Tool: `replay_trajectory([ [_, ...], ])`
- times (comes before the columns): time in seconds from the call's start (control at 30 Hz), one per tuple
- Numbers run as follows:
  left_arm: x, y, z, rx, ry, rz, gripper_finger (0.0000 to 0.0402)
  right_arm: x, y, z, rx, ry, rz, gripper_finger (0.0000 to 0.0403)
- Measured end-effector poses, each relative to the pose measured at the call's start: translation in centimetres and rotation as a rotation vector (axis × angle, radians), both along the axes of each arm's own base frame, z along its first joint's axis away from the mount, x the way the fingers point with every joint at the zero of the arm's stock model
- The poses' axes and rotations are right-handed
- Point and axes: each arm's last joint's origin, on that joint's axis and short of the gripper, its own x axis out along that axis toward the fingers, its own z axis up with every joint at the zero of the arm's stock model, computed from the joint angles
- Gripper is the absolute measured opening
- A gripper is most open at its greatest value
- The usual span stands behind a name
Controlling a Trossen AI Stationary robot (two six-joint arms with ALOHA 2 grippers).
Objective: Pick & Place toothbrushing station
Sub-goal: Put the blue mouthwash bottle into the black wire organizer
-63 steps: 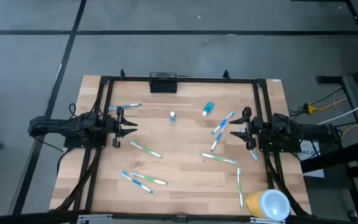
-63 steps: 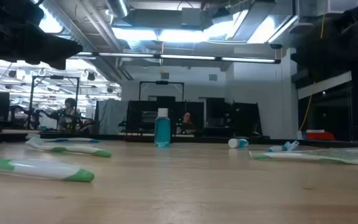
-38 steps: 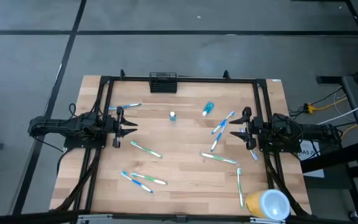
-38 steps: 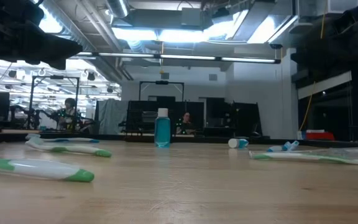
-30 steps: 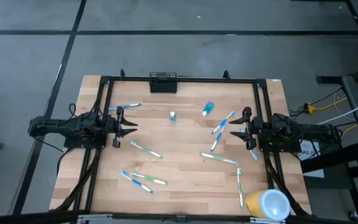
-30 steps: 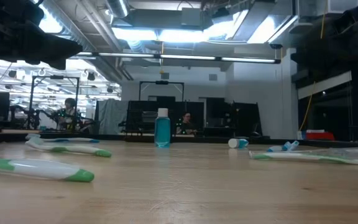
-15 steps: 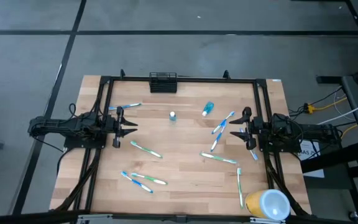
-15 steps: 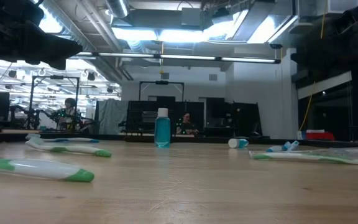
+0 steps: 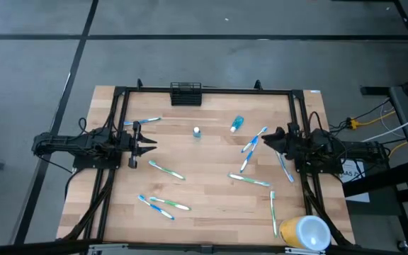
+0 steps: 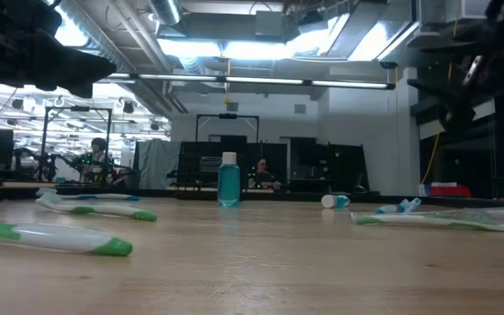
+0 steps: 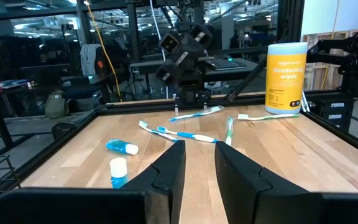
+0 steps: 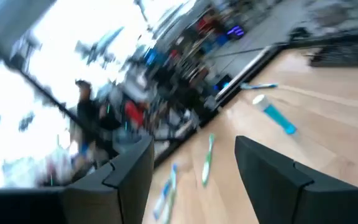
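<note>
The black wire-mesh caddy (image 9: 185, 93) stands at the middle of the table's far edge, against the black frame. Several blue and green toothbrushes lie scattered on the wood, two of them (image 9: 252, 145) just in front of my right gripper. My left gripper (image 9: 149, 146) hovers open and empty at the table's left, well short of the caddy; its fingers show in the left wrist view (image 11: 197, 171). My right gripper (image 9: 266, 139) is at the table's right, open and empty, with a wide gap between its fingers in the right wrist view (image 12: 194, 171).
A yellow-and-white wipes tub (image 9: 304, 232) lies at the near right corner. A blue bottle (image 9: 236, 124) lies on its side and a small white-capped bottle (image 9: 197, 132) stands near the middle. A black frame rail (image 9: 204, 90) runs around the table. Bare wood lies at the centre.
My right gripper has turned about its wrist and shifted a little toward the table's far edge and left, uncovering a toothbrush that lay under it; its wrist view is now tilted and blurred. No object has moved.
</note>
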Motion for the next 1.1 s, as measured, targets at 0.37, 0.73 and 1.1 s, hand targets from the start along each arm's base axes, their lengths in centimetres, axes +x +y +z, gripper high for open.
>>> replay_trajectory([
  [0.37, -0.1, 0.1, 1.1, -0.085, -0.117, 0.022, 0.0083, -0.8, -0.3, 3.0, 0.34, -0.369, -0.063, 0.0228],
  [0.73, -2.4, 0.2, 6.0, -0.595, -0.701, -0.159, 0.0082, -1.3, 0.7, 7.8, -0.082, -0.614, -0.064, 0.0228],
  [1.1, -3.2, -0.8, 10.4, -0.578, -0.692, -0.539, 0.0082, 2.3, 3.2, 18.5, -0.502, -0.799, 0.188, 0.0228],
])
